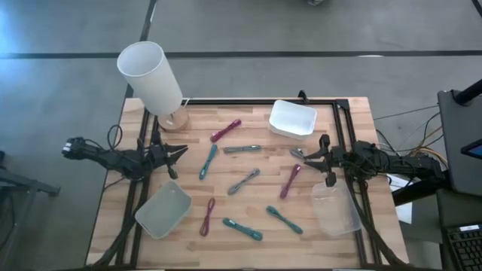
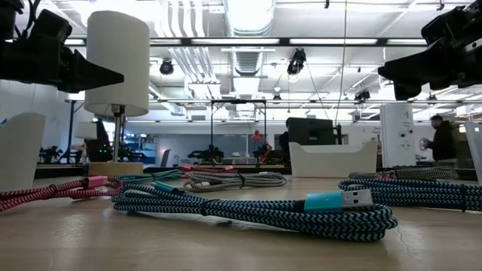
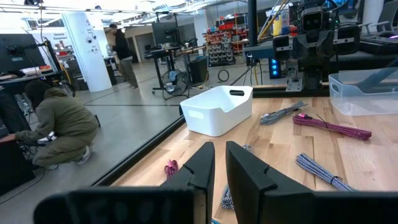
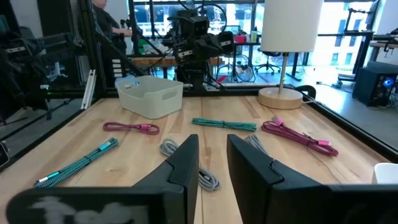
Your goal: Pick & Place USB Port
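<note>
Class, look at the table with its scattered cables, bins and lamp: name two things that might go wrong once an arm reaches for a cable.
1. The grey cable lies close beside the maroon cable; the right gripper, hovering nearby, might snag both.
2. The lamp stands at the table corner just behind the left gripper; a wide swing might knock it over.

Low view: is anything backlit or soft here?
Low view: ceiling lights glare, leaving both grippers as dark silhouettes; the teal cable in front is sharp, the white bin softer. Right wrist view: bright windows behind the lamp.
</note>
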